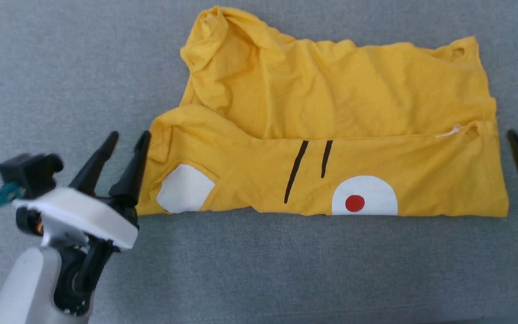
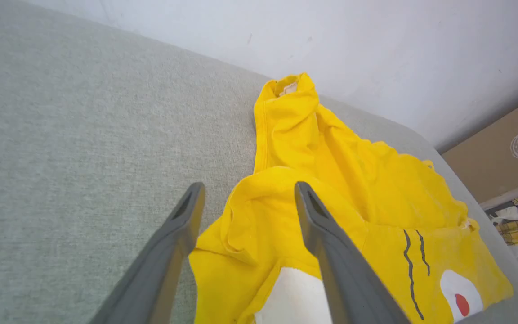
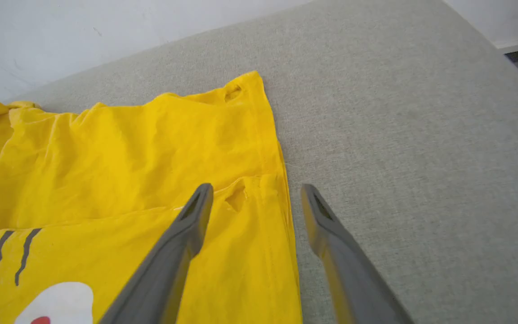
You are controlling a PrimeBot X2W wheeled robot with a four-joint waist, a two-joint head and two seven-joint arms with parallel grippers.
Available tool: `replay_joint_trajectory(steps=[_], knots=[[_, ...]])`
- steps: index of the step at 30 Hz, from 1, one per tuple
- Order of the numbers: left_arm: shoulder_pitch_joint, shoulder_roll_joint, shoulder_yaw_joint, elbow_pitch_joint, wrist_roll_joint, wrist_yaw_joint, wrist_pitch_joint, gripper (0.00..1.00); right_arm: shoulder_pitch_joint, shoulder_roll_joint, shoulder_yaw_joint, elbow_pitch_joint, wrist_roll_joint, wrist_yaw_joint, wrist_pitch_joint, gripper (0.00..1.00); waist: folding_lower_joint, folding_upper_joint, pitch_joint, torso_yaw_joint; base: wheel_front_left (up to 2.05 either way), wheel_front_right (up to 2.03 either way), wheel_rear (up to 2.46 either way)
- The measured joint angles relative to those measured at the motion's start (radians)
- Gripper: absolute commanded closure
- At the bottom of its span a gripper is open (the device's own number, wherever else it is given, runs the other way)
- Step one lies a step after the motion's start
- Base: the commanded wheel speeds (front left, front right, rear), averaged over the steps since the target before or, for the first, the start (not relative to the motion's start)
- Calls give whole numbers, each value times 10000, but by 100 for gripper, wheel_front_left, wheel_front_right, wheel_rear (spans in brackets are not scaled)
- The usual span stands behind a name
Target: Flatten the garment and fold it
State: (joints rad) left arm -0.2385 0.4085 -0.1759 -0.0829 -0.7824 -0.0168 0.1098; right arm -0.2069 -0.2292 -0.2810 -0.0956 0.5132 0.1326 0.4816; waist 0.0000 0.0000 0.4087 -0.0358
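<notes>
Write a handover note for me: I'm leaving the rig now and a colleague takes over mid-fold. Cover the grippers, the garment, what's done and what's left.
Left gripper: open, empty, beside the left edge of the garment.
Right gripper: open, empty, at its right edge.
Garment: lies on the grey cushion, with the near part folded up over the rest and the printed side on top.
Done: one lengthwise fold appears made.
Left: the far left corner is bunched and wrinkled. Smooth it, then it probably needs folding again.
</notes>
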Motion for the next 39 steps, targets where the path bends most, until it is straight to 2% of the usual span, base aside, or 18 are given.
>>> replay_joint_trajectory(steps=[6,9,14,18,22,32,39], knots=[[1032,-602,575,-585,1177,550,-2794,0,630,876,-224,-539,-1133,0,-2537,0,-1,0,-602,61,0,0,0],[1539,-926,779,-838,1793,769,-3490,0,1061,1233,-12,-506,-1653,0,-3599,0,-2,0,-870,84,0,0,0],[2313,-1407,794,-913,3093,802,-3668,0,1681,1616,-4,-121,-2696,0,-5308,0,-2,0,-1264,131,0,0,0],[2748,-1749,759,-802,3718,780,-3668,0,2019,1716,8,324,-3507,0,-6117,0,-3,0,-1481,162,0,0,0],[3270,-2188,740,-362,4314,500,-3668,0,2505,1756,59,1014,-3616,0,-6801,0,-2,0,-1788,231,0,0,0],[3708,-2748,1218,92,4600,-86,-3668,0,2948,1766,180,1779,-3338,0,-7202,0,-2,0,-2299,303,0,0,0],[3659,-2696,1131,433,4721,-355,-3442,0,2940,1766,67,1875,-3283,0,-7290,0,-1,0,-2382,405,0,0,0]])
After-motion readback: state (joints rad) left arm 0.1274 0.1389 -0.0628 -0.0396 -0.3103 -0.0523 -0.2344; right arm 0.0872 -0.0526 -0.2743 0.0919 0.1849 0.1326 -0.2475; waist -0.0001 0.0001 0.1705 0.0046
